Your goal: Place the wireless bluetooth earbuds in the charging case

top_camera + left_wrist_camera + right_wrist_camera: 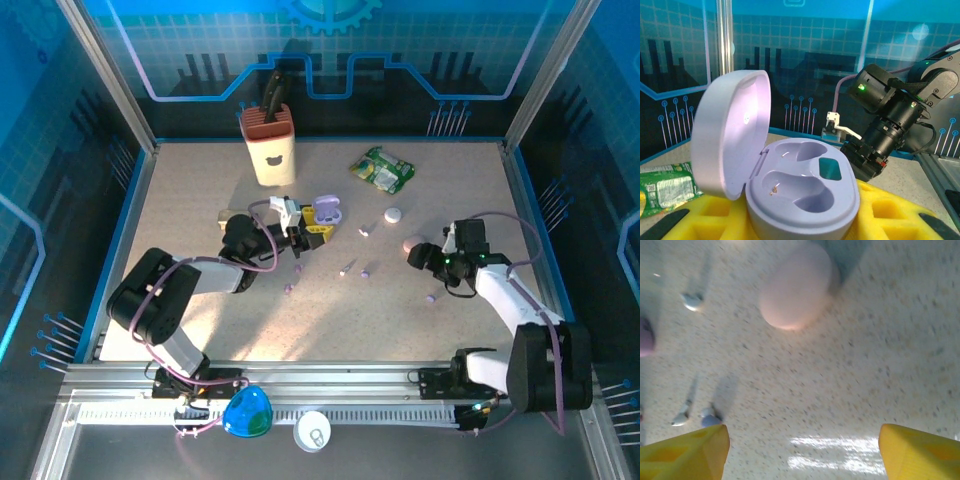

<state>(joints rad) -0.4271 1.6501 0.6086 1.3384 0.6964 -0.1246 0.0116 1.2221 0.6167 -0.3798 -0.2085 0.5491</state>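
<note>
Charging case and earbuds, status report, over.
Left gripper jaws shut on open charging case, sockets empty. Right gripper jaws open, nothing held. Earbuds loose on table. Path unobstructed.

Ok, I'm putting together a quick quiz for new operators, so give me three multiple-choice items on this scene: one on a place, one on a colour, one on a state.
1. Where does the green packet lie?
A) far side of the table
B) near edge
C) left edge
2. What colour is the open case?
A) black
B) lilac
C) red
3. How full are its two wells?
A) both full
B) one full
C) both empty

Answers:
1 A, the top view shows it beyond the case.
2 B, lid and base are lilac.
3 C, the left wrist view shows both bare, while earbuds lie loose on the table.
</note>
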